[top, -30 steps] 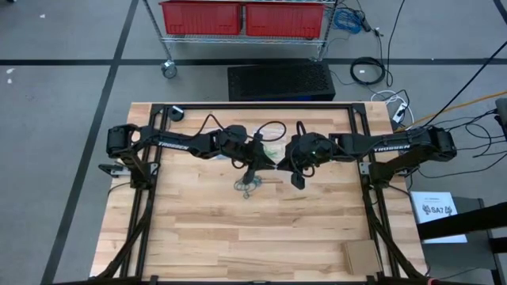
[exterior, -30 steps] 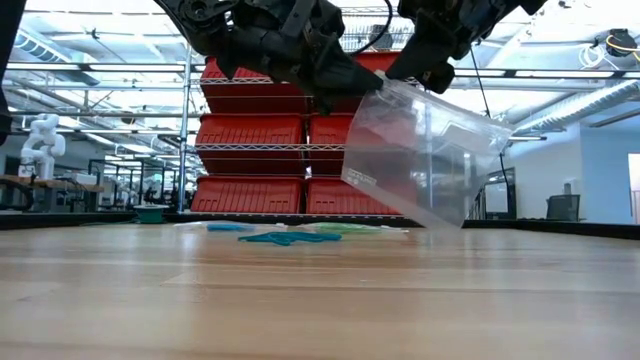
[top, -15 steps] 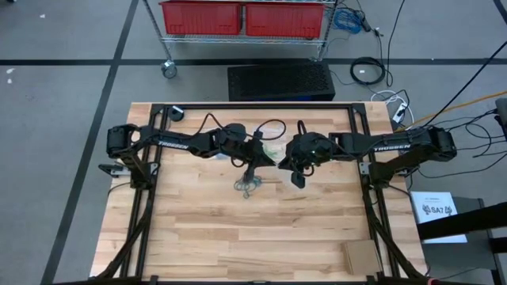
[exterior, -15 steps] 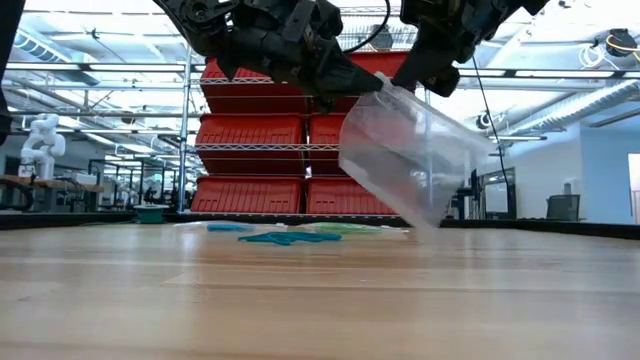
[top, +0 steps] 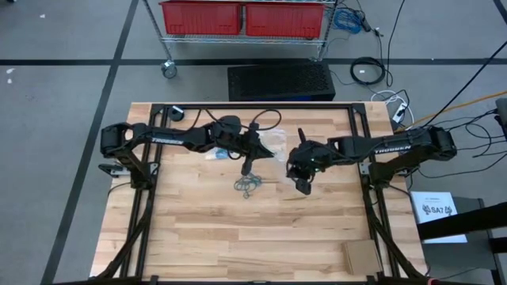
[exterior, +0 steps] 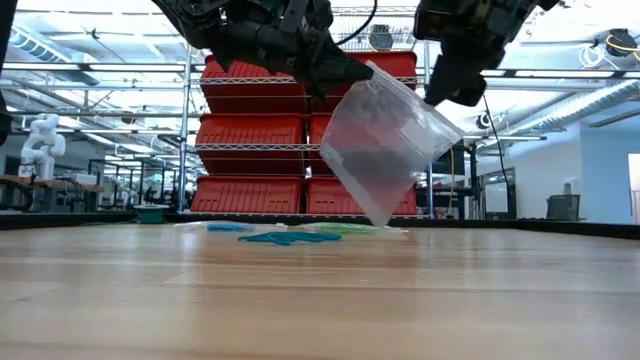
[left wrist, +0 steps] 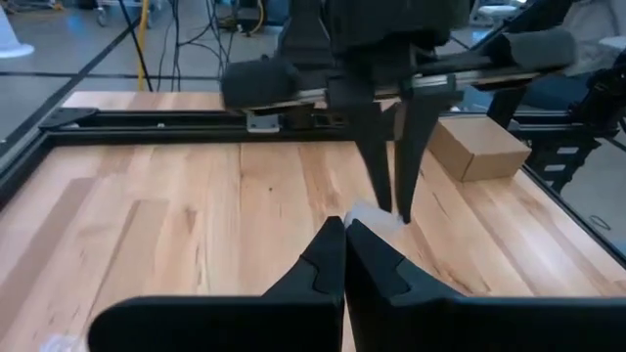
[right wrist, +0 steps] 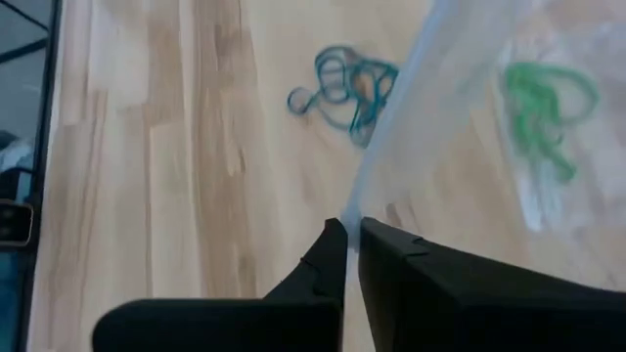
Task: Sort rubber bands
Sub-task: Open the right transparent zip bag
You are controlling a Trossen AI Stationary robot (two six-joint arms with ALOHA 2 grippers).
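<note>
Left gripper (exterior: pixel 345 72): you have it shut on the top edge of the clear bag (exterior: pixel 385 150), lifted above the table centre; the pinch lets the bag hang mouth-up for loading.
Right gripper (right wrist: pixel 350 235): fingers closed on the bag's film; in the low view it stands at the bag's edge, at about 2 o'clock. In its wrist view the bag's film is pinched between the fingertips.
Rubber bands (top: pixel 249 185): a loose tangle lies on the wooden table (top: pixel 238 237), at roughly 6 o'clock from the left gripper. A green one (right wrist: pixel 540 108) shows through the bag's film, perhaps already sorted.
Change: a second ago only your right gripper held the bag's rim. Now your left one does too, and the bag has swung leftward.
</note>
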